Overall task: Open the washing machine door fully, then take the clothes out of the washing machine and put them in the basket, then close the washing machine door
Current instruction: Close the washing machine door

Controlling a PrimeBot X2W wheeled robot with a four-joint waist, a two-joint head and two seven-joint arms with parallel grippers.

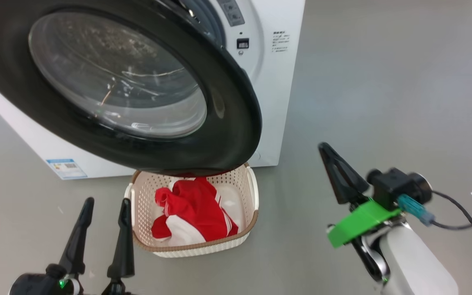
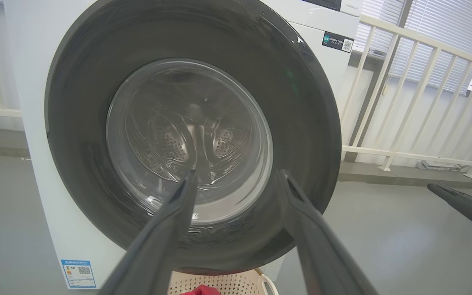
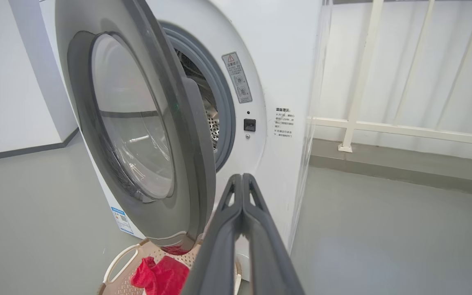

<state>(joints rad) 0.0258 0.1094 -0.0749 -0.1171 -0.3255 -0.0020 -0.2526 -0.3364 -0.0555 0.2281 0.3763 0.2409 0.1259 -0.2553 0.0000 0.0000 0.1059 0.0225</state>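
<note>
Closing the washing machine door (image 1: 228, 123) seems the step in hand: the clothes (image 1: 195, 209) lie in the basket (image 1: 240, 180), just below the door. Right of the door, the right gripper (image 1: 326, 149) is pressed together, empty. Before the door, the left gripper (image 1: 108, 201) is spread, empty. The next move probably calls for pushing the door's rim toward the washing machine (image 1: 277, 102).

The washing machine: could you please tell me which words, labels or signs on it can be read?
Nothing reads clearly enough to quote.
Blue label, low on the washing machine: QR code, print too small.
Warning sticker, front panel: red triangle sign, text too small.
Printed block right of it: blurred.
Black sticker, upper front: QR code, text blurred.
</note>
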